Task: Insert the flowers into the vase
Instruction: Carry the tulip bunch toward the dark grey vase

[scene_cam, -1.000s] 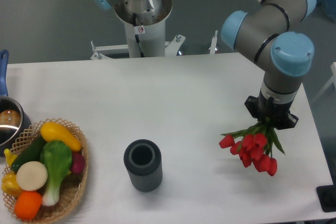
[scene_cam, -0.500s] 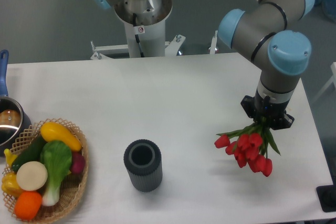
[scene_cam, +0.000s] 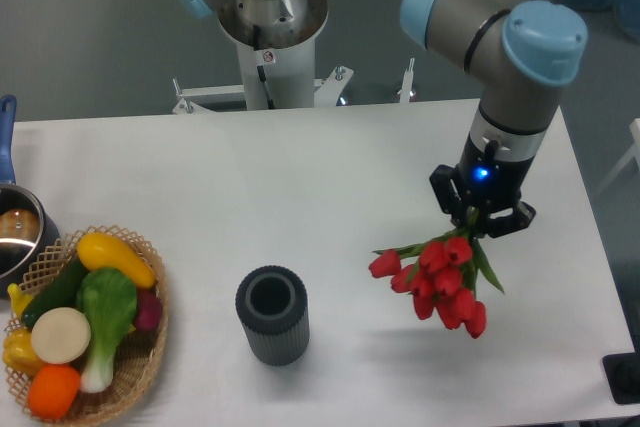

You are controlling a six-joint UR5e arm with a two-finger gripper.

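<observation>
- White counter fills the scene, with a grey wall behind the arm's base.
- At its right side, the end effector is clamped on the green stems of the bunch of red tulip buds, which hangs heads-down in the air above the counter.
- Well apart to the left, the small dark grey ribbed cylindrical vase stands upright, mouth empty.
- I judge the carry step is in hand; insertion is not yet done.
- Next, the bunch needs carrying over the mouth, and probably turning stems-down, though the stem ends are hard to see.
</observation>
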